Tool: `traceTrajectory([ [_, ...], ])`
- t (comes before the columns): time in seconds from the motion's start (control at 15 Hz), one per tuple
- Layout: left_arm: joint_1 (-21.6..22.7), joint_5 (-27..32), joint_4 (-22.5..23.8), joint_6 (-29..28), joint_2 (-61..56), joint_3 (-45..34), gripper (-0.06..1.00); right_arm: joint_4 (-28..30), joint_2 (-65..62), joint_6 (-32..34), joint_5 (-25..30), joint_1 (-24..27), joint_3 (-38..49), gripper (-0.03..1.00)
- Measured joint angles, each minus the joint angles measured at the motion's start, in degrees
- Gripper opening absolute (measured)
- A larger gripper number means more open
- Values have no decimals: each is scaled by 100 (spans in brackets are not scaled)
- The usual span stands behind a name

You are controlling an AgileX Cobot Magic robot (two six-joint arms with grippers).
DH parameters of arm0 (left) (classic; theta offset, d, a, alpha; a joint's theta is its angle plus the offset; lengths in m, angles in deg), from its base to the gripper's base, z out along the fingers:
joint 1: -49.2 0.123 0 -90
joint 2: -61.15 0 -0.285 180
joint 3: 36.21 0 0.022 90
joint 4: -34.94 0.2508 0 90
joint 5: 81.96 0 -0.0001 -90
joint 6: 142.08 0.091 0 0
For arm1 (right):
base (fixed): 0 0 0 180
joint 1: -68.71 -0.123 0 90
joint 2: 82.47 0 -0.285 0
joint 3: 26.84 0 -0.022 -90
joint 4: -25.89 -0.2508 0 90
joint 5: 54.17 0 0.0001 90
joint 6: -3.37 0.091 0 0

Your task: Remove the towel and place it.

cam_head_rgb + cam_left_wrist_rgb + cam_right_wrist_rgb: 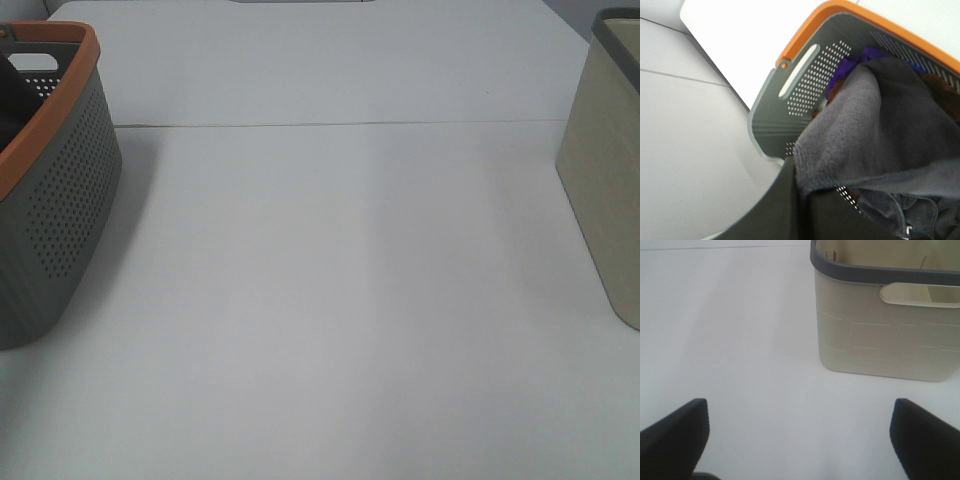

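Two baskets stand on one white table (330,280) in the high view, and neither arm shows there. One grey perforated plastic basket with an orange rim (70,200) sits at the left edge of the frame. One beige plastic basket with a dark grey rim (600,190) sits at the right edge, well apart from it. A single thin seam crosses the table in the upper part of the frame.

In the left wrist view, one dark charcoal terry towel (875,125) rises out of the grey basket and lies over its near wall. Beneath it show other cloths, purple, rust-brown and dark grey. One handle slot (799,71) is cut in the basket's end wall. The left gripper (800,210) has its jaws together, clamped on the towel, whose cloth runs straight up to them.

In the right wrist view, the right gripper (800,440) hangs over bare table with its two dark fingers (675,440) wide apart and nothing between them. The beige basket stands near, and nothing is seen in the part of its inside that shows.
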Motion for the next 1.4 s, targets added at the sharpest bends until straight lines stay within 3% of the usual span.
traceTrajectory([
  [0.33,-34,-149,-1346,69,-430,0,0,0,0,0,0,0,0,87],
  [0.53,-401,-476,-1404,126,-498,0,0,-92,0,-6,-23,0,0,87],
  [0.73,-1146,-1312,-1381,138,-498,160,0,-802,361,-372,-533,0,-178,87],
  [0.8,-1650,-1805,-1381,138,-395,498,0,-1490,877,-768,-1020,0,-315,87],
  [0.87,-1879,-1942,-1381,138,-286,693,0,-1679,991,-928,-1140,0,-350,87],
  [1.0,-2223,-2000,-1381,160,-63,968,0,-2349,1581,-1776,-1501,0,-441,87],
  [1.13,-2630,-2005,-1381,229,166,1117,0,-3277,2223,-2756,-1856,0,-458,87],
  [1.33,-3008,-2017,-1369,269,367,1134,0,-4950,3168,-4738,-2172,0,-458,87],
  [1.4,-3054,-2017,-1369,269,401,1140,0,-5254,3335,-5082,-2217,0,-458,87],
])
